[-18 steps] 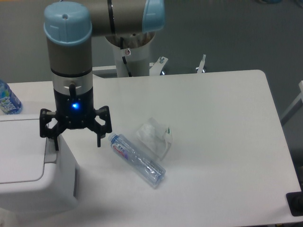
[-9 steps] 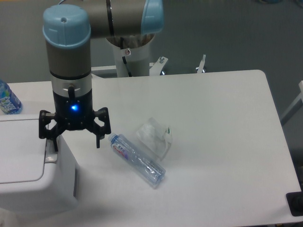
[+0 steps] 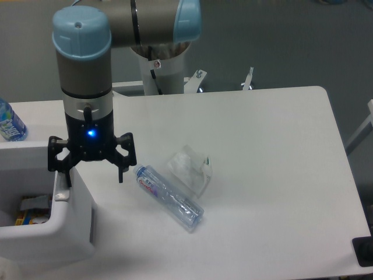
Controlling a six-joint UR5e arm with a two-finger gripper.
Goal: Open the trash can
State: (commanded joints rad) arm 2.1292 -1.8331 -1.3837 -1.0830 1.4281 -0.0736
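Note:
The trash can is a large white boxy bin at the lower left corner of the table. Its top stands open and colourful rubbish shows inside. The white lid appears swung up at the back. My gripper hangs at a tilt over the bin's right rim, open and empty. Its left fingertip is right at the latch area on the rim, and its right fingertip hangs over the table beside the bin.
A clear plastic bottle lies on the table right of the bin, with a crumpled clear bag behind it. A blue-labelled bottle stands at the left edge. A black object sits at the lower right corner.
The flat white lid that covered the trash can has sprung open, showing the rubbish inside. My gripper has stayed at the bin's right rim, still open.

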